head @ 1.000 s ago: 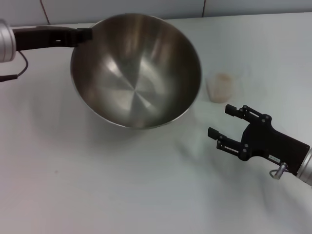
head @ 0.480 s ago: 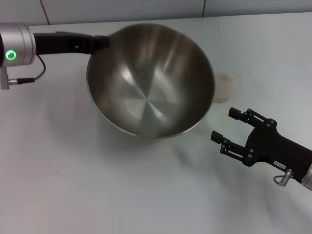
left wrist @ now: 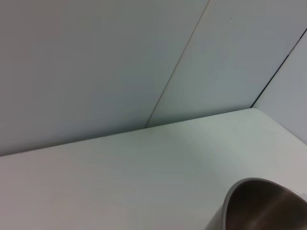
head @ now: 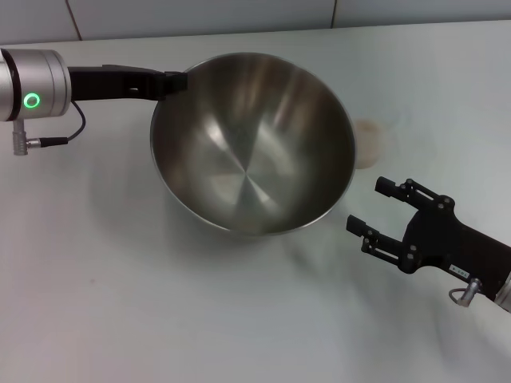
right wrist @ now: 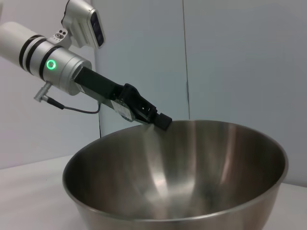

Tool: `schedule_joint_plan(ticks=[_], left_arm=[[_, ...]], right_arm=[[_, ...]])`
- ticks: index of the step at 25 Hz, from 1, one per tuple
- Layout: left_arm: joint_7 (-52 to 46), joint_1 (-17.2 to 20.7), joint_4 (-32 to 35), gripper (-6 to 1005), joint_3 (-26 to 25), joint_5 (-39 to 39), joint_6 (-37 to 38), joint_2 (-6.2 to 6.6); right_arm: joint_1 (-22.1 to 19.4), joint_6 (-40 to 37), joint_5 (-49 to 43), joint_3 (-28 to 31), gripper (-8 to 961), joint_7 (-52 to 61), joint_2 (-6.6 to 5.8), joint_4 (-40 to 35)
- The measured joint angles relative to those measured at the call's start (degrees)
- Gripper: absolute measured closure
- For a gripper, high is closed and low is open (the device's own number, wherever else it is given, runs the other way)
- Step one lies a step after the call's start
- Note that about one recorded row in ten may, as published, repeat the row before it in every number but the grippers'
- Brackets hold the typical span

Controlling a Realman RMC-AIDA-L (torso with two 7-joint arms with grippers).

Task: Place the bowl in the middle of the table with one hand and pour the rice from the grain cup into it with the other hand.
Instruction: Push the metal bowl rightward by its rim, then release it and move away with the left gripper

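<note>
The big steel bowl point(head: 251, 144) is near the middle of the white table point(head: 120, 303), tilted, its inside bare. My left gripper point(head: 177, 80) is shut on the bowl's far left rim, its arm reaching in from the left; the right wrist view shows the same grip on the bowl point(right wrist: 182, 167) by the left gripper point(right wrist: 160, 120). A corner of the bowl point(left wrist: 261, 206) shows in the left wrist view. The clear grain cup point(head: 369, 144) with pale rice stands just right of the bowl, partly hidden behind its rim. My right gripper point(head: 371, 209) is open, low at the right, short of the cup.
A grey wall point(head: 239, 14) runs along the table's far edge. Bare tabletop lies in front of the bowl and to the left.
The left gripper has carried the bowl rightward and nearer, so it now covers part of the cup. The right gripper has drifted slightly down and right, still open.
</note>
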Motion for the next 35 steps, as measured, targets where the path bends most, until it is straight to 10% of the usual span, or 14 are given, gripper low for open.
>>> schedule_joint_plan(ticks=[33,35], left_arm=[[6.87,0.95,-3.91,943,1.88,-1.54,-4.39,0.02],[7.12,0.97,-3.91,704,2.01,-1.59,-4.33,0.01]], right_arm=[[0.07,0.03,-0.09,-0.29,191,-0.21,0.04,-0.07],[0.19,0.03,-0.07,-0.29,191,-0.21,0.04,-0.07]])
